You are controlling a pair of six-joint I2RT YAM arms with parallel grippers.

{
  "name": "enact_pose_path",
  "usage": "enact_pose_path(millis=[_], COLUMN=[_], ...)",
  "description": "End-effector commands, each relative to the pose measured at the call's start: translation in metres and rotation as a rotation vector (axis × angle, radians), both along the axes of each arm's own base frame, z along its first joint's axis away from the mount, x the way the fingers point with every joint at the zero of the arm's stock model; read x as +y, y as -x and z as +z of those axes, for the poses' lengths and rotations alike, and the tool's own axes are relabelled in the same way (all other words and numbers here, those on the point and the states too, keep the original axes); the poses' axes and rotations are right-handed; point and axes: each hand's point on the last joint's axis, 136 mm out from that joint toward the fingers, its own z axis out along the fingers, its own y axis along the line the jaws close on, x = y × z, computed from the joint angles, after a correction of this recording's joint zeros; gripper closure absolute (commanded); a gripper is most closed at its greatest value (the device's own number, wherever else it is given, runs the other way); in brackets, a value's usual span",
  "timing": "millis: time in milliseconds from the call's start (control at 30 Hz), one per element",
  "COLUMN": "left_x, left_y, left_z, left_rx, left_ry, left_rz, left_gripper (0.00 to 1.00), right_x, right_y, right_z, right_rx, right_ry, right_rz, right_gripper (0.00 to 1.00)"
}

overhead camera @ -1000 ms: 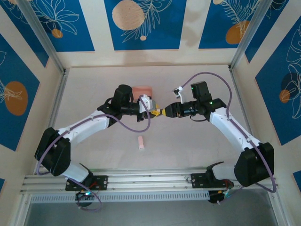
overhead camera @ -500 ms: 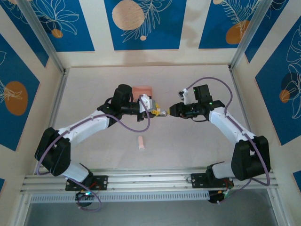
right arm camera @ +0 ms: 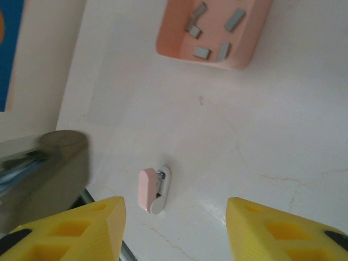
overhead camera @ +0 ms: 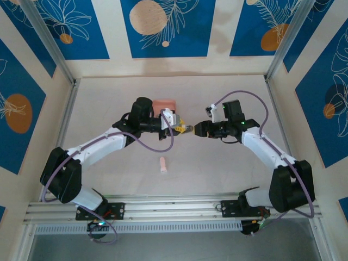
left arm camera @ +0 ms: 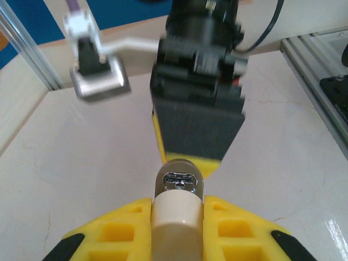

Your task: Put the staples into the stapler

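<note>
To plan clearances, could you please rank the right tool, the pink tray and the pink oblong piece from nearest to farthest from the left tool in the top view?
From the left tool:
1. The right tool, just to its right, facing it.
2. The pink tray, on the far side, toward the back wall.
3. The pink oblong piece, on the table nearer the arm bases.

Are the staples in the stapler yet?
Not yet. The grey metal staples lie in the salmon-pink tray. The left fingers grip a cream piece with a silver metal end; the right fingers are open and empty. The small pink plastic piece lies on the table; the cream stapler in the left fingers is waiting to be loaded.
</note>
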Motion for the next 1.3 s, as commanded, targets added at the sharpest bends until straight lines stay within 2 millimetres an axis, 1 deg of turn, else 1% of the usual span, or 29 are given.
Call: enact_pose_path(millis=[0, 100, 167, 233, 300, 467, 667, 800, 933, 1133, 1267], left_x=[0.0, 0.001, 0.001, 0.0, -0.001, -0.001, -0.002, -0.003, -0.005, -0.007, -0.009], left_y=[0.0, -0.003, -0.003, -0.003, -0.001, 0.0, 0.001, 0.001, 0.0, 0.002, 0.003], left_z=[0.015, 0.012, 0.011, 0.012, 0.013, 0.014, 0.016, 0.018, 0.022, 0.028, 0.034], left_rx=[-0.051, -0.05, -0.05, -0.048, -0.046, -0.042, -0.042, -0.046, -0.047, -0.045, -0.039], left_ry=[-0.001, -0.015, -0.016, -0.012, -0.008, 0.004, 0.009, 0.016, 0.036, 0.057, 0.085], left_rz=[-0.001, 0.014, 0.014, 0.009, 0.001, 0.002, -0.002, -0.003, -0.002, -0.012, -0.021], left_gripper=[0.91, 0.91, 0.91, 0.91, 0.91, 0.91, 0.91, 0.91, 0.91, 0.9, 0.91], right_x=[0.007, 0.01, 0.013, 0.018, 0.022, 0.03, 0.038, 0.039, 0.037, 0.026, 0.022], right_y=[0.009, 0.015, 0.018, 0.018, 0.017, 0.014, 0.015, 0.015, 0.011, 0.004, 0.0], right_z=[0.041, 0.061, 0.07, 0.074, 0.074, 0.06, 0.057, 0.051, 0.036, 0.007, -0.009], right_rx=[-0.097, -0.107, -0.118, -0.114, -0.096, -0.039, -0.017, -0.004, 0.028, 0.083, 0.112], right_ry=[-0.078, -0.118, -0.133, -0.146, -0.152, -0.14, -0.164, -0.163, -0.136, -0.083, -0.079], right_rz=[0.063, 0.082, 0.098, 0.111, 0.122, 0.121, 0.156, 0.158, 0.139, 0.073, 0.044], right_gripper=[0.47, 0.47, 0.47, 0.47, 0.46, 0.47, 0.47, 0.47, 0.48, 0.55, 0.56])
